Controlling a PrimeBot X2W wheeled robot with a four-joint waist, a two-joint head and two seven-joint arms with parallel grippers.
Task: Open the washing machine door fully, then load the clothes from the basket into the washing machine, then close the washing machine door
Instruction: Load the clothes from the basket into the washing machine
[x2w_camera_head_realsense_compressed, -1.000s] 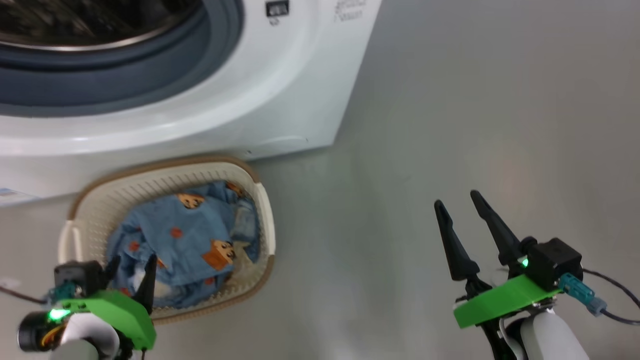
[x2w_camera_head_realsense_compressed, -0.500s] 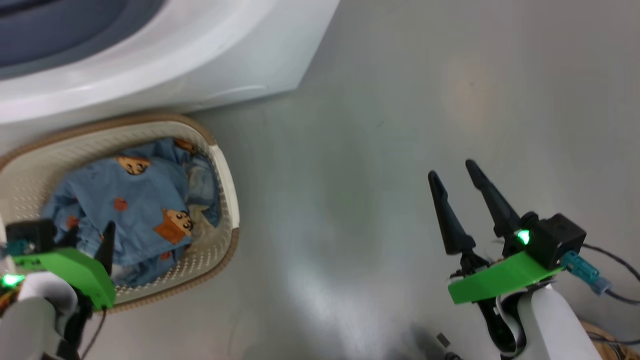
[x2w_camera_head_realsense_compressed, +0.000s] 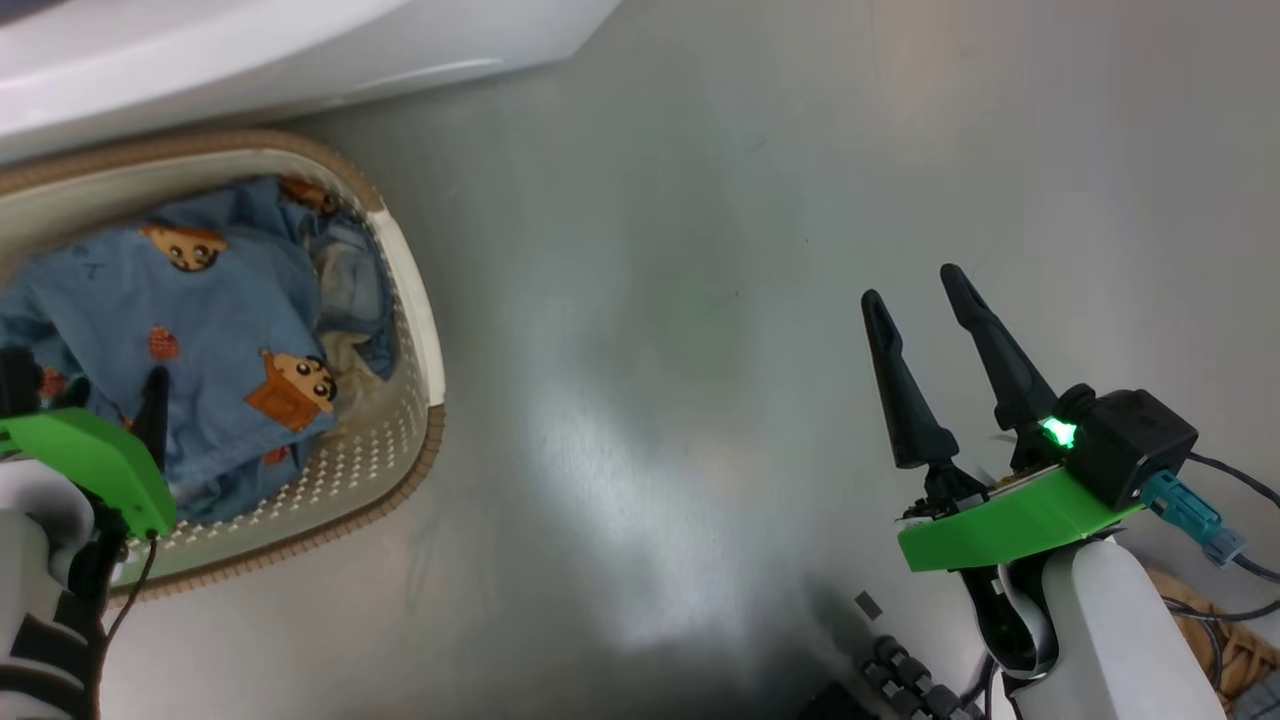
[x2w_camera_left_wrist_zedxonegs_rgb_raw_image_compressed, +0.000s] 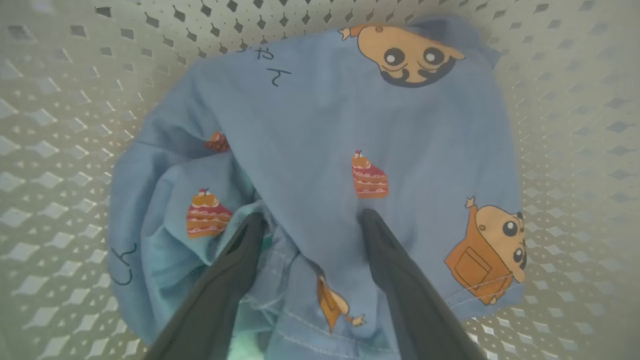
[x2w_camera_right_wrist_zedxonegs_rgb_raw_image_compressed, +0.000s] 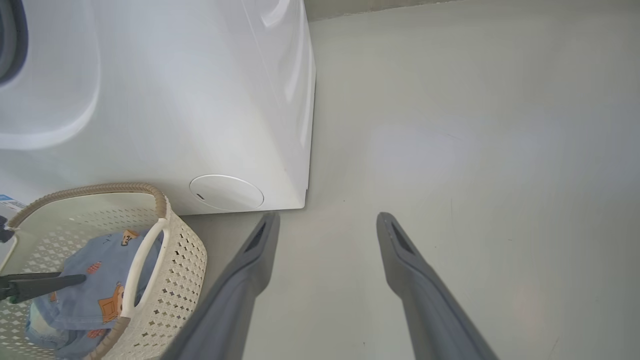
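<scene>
Clothes (x2w_camera_left_wrist_zedxonegs_rgb_raw_image_compressed: 320, 125), light blue with cartoon faces, lie heaped in the cream basket (x2w_camera_head_realsense_compressed: 415, 330) on the floor (x2w_camera_head_realsense_compressed: 700, 300), just beside the white washing machine (x2w_camera_right_wrist_zedxonegs_rgb_raw_image_compressed: 150, 100). Left gripper (x2w_camera_left_wrist_zedxonegs_rgb_raw_image_compressed: 311, 216) points into the basket, fingers apart, close over the fabric. The right gripper (x2w_camera_head_realsense_compressed: 911, 283), fingers also apart, hangs over the floor well aside.

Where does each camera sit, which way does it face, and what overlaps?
Head view: on the head, looking down at floor and basket; left end effector lower left, right end effector lower right.
Left wrist view: on left wrist, facing clothes in the basket; own open fingers.
Right wrist view: on right wrist, facing floor and washing machine; own open fingers.
All three share basket and clothes.
</scene>
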